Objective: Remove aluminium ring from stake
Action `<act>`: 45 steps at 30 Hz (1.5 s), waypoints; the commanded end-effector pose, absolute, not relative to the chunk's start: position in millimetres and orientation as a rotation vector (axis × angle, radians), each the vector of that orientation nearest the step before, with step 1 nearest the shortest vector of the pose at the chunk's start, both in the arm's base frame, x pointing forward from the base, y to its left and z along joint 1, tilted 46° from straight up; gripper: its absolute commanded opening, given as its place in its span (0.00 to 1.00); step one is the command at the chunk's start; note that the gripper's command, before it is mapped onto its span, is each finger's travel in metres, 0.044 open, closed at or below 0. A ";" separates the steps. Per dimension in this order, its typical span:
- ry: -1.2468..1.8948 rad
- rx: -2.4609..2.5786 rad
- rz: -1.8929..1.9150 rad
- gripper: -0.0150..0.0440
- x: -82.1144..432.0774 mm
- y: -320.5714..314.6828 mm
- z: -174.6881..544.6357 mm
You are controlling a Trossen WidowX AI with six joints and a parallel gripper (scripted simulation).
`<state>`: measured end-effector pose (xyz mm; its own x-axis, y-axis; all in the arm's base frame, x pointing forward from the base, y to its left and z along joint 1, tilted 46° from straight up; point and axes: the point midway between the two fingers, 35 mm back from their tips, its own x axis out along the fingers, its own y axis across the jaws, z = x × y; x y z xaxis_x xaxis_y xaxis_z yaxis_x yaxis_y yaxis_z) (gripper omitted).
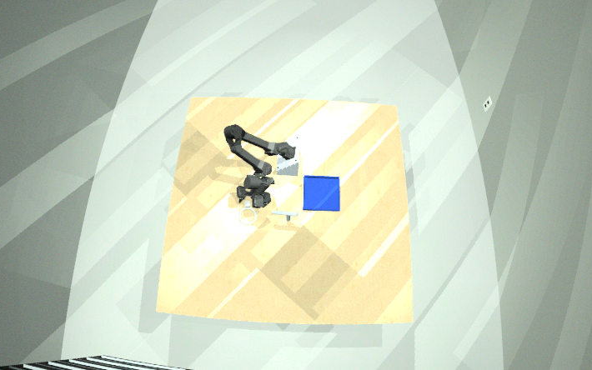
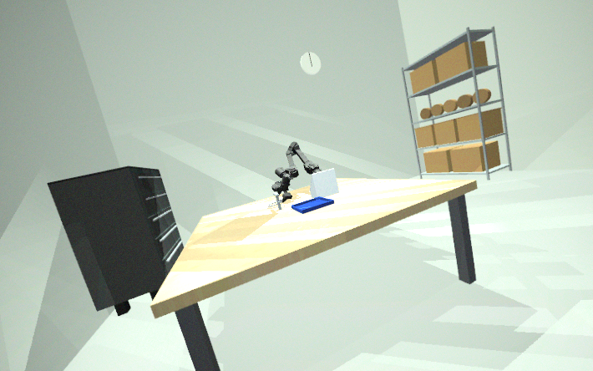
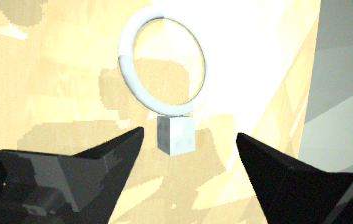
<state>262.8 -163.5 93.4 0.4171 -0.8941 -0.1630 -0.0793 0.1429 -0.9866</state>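
Ring off the stake, end effector released beside it

From the top, the aluminium ring [image 1: 240,220] [image 2: 270,204] [image 3: 126,75] is off the steel stake [image 1: 288,217] [image 2: 278,203] and outside the blue tray [image 1: 321,210] [image 2: 303,211]. To the ring's right in the picture stands the stake on the worktop [image 1: 335,275] [image 2: 243,257] [image 3: 7,90]; farther right and higher in the picture is the tray. The end effector [image 1: 250,201] [image 2: 284,195] [image 3: 189,134] is at the ring's tab side.

From the exterior, the stake is upright just beside the ring, with the tray beyond it to the right. The ring is too small here to judge its tilt.

At the wrist, the ring's welded tab [image 3: 176,135] shows between the widely parted fingers, apart from both. The end effector grasps nothing.
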 end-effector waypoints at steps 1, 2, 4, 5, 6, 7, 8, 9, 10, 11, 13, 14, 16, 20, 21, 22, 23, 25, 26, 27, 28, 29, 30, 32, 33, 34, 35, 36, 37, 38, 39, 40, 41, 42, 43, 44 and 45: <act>0.988 -1.303 -0.735 1.00 264.1 -146.7 104.3; 0.988 -1.302 -0.736 1.00 263.6 -141.0 109.9; 0.987 -1.305 -0.738 1.00 260.9 -129.9 121.7; 0.986 -1.306 -0.740 1.00 259.3 -125.8 126.4; 0.985 -1.307 -0.741 1.00 258.2 -123.3 129.3; 0.984 -1.308 -0.741 1.00 257.8 -122.5 130.2; 0.984 -1.308 -0.741 1.00 257.8 -122.5 130.2; 0.984 -1.308 -0.741 1.00 257.8 -122.5 130.2; 0.984 -1.308 -0.741 1.00 257.8 -122.5 130.2; 0.984 -1.308 -0.741 1.00 257.8 -122.5 130.2; 0.984 -1.308 -0.741 1.00 257.8 -122.5 130.2; 0.984 -1.308 -0.741 1.00 257.8 -122.5 130.2; 0.991 -1.315 -0.731 1.00 259.0 -124.5 125.6; 0.991 -1.315 -0.731 1.00 259.0 -124.5 125.6; 0.991 -1.315 -0.731 1.00 259.0 -124.5 125.6; 0.991 -1.315 -0.731 1.00 259.0 -124.5 125.6; 0.991 -1.315 -0.731 1.00 259.0 -124.5 125.6; 0.991 -1.315 -0.731 1.00 259.0 -124.5 125.6; 0.991 -1.315 -0.731 1.00 259.0 -124.5 125.6; 0.991 -1.315 -0.731 1.00 259.0 -124.5 125.6; 0.991 -1.315 -0.731 1.00 259.0 -124.5 125.6; 0.991 -1.315 -0.731 1.00 259.0 -124.5 125.6; 0.991 -1.315 -0.731 1.00 259.0 -124.5 125.6; 0.991 -1.315 -0.731 1.00 259.0 -124.5 125.6; 0.991 -1.315 -0.731 1.00 259.0 -124.5 125.6; 0.991 -1.315 -0.731 1.00 259.0 -124.5 125.6; 0.991 -1.315 -0.731 1.00 259.0 -124.5 125.6; 0.991 -1.315 -0.731 1.00 259.0 -124.5 125.6; 0.991 -1.315 -0.731 1.00 259.0 -124.5 125.6; 0.991 -1.315 -0.731 1.00 259.0 -124.5 125.6; 0.991 -1.315 -0.731 1.00 259.0 -124.5 125.6; 0.993 -1.313 -0.728 0.96 259.7 -124.7 125.4; 0.998 -1.307 -0.721 0.91 261.8 -125.2 125.0; 1.007 -1.297 -0.708 0.87 265.1 -126.0 124.4; 1.019 -1.284 -0.693 0.82 268.9 -127.0 123.5; 1.032 -1.270 -0.678 0.78 272.3 -128.1 122.8; 1.045 -1.255 -0.664 0.73 275.5 -129.3 122.0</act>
